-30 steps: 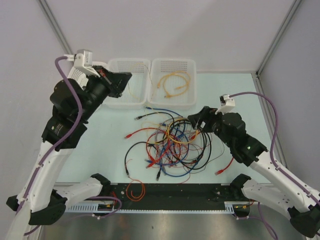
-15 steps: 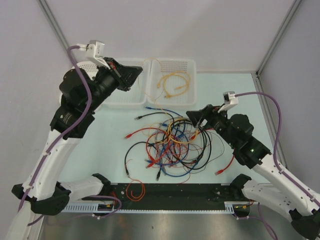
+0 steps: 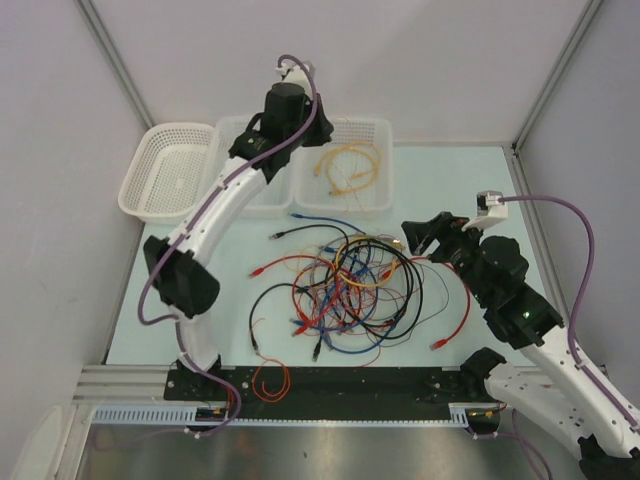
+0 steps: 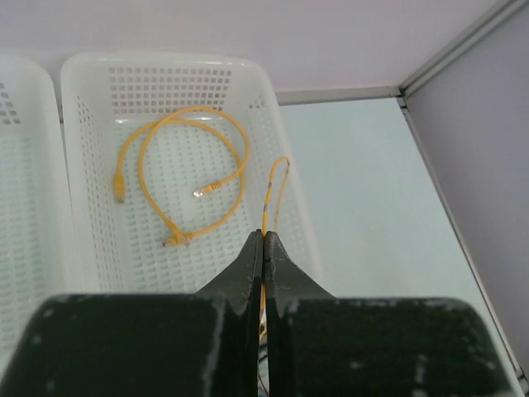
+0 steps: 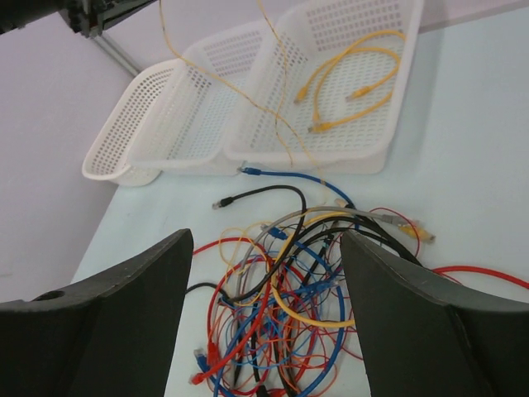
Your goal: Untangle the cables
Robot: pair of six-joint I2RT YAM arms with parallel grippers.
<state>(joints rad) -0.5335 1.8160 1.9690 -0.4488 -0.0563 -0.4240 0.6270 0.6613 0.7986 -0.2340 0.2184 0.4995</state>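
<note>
A tangle of red, blue, black, yellow and orange cables [image 3: 345,290] lies mid-table and shows in the right wrist view [image 5: 289,314]. My left gripper [image 3: 300,125] is raised over the back baskets. In the left wrist view it [image 4: 264,236] is shut on a thin yellow wire [image 4: 277,186]. That wire [image 5: 277,107] slants down from the upper left into the tangle. My right gripper [image 3: 425,235] is open and empty at the tangle's right edge, its wide jaws [image 5: 266,240] framing the pile. A yellow cable [image 3: 345,165] lies in the right basket [image 3: 385,170].
Three white mesh baskets stand along the back: a tilted left one [image 3: 165,185], a middle one [image 3: 245,195] and the right one [image 4: 165,59]. A loose red cable [image 3: 455,320] lies right of the tangle. An orange loop [image 3: 270,380] lies on the front rail.
My left arm has swung from the left basket to the right, over the back baskets, taking the thin yellow wire with it. My right gripper has drawn back to the right.
</note>
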